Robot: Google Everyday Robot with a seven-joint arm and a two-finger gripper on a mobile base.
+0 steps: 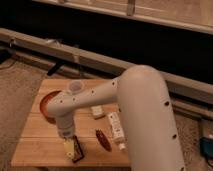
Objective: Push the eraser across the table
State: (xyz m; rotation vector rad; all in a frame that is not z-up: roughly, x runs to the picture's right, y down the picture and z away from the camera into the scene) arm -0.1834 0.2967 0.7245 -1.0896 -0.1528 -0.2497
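The eraser [73, 149] lies near the front edge of the light wooden table [40, 149], left of the middle. Its pale side and black face both show, so it looks tilted. My gripper [66, 136] hangs at the end of the white arm, right above and just behind the eraser, touching or almost touching it. The wrist hides the point of contact.
An orange bowl [46, 102] sits at the table's left, partly behind the arm. A small white block [97, 111], a long white object [116, 127] and a reddish-brown oblong piece [103, 140] lie to the eraser's right. Speckled floor surrounds the table.
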